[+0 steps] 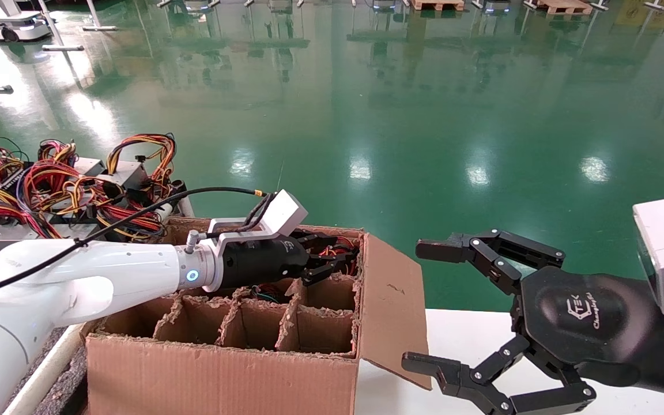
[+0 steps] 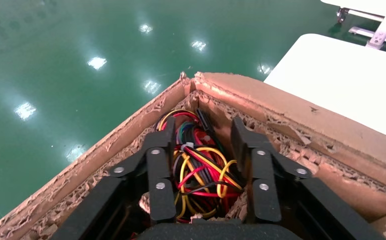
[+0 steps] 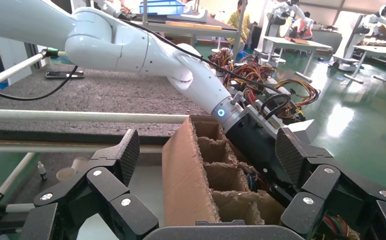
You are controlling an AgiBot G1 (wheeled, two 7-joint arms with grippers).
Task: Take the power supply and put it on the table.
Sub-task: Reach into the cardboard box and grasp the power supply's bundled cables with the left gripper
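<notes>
The robot's left gripper (image 2: 208, 165) reaches into the far corner cell of a brown divided carton (image 1: 222, 369), fingers apart and straddling a bundle of red, yellow and black wires (image 2: 201, 175); nothing is clamped yet. The wires are all that shows of the power supply (image 1: 340, 248) in that cell; its metal body is hidden below them. The right gripper (image 1: 441, 311) hangs idle w/ fingers spread wide, just beside the carton's open flap (image 1: 392, 305), over the smooth white surface. The rough grey tabletop (image 3: 81, 95), where the unit is meant to land, lies to the robot's left behind a white rail (image 3: 81, 116), w/ other wired units (image 1: 72, 184) already heaped there.

Risks, as judged from here: a close on loose wires alone could let the unit slip or hang crooked on the lift; wires may snag the ragged cardboard dividers (image 1: 234, 317) and drag the carton along; the fit between cell walls looks tight, so fingers could jam on cardboard.

Readable text: a logo on the right gripper's black body, approx "TEK", w/ a script word beside it that looks like "Changingtek" but is not certain
</notes>
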